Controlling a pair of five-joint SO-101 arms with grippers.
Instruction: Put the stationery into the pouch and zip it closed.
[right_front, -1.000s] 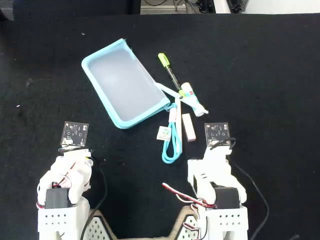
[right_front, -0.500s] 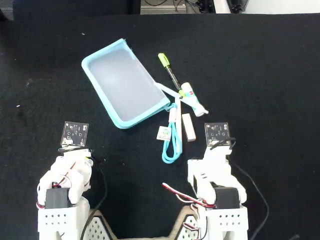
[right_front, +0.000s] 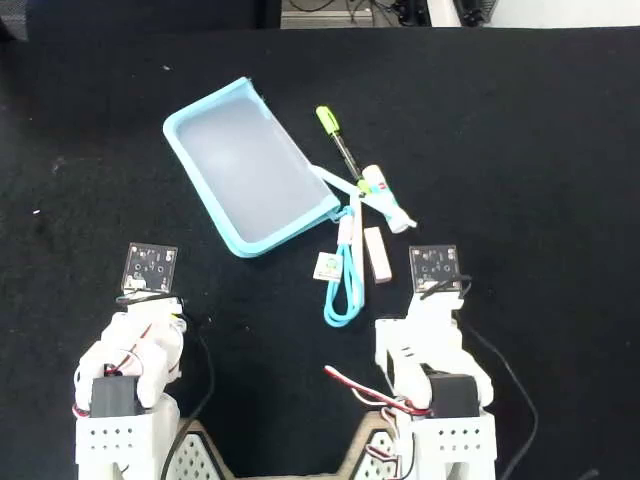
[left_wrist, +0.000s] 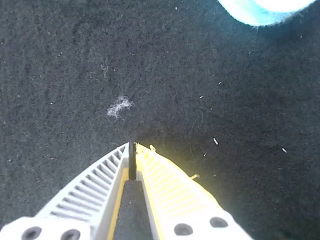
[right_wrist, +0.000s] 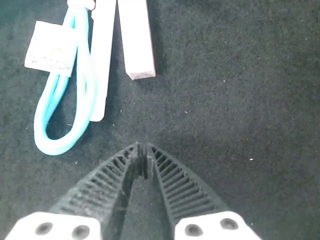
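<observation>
Pouch (right_front: 250, 170) lies flat (stationery (right_front: 377, 254) just beside it), while left gripper (left_wrist: 132, 146) and right gripper (right_wrist: 142, 148) sit pinched together, empty.

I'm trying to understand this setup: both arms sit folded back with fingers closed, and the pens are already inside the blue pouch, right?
Not quite: the pens lie on the black table beside the pouch, not inside it, as the high view shows. Both arms do sit folded back, the left fingers and right fingers closed.
</observation>
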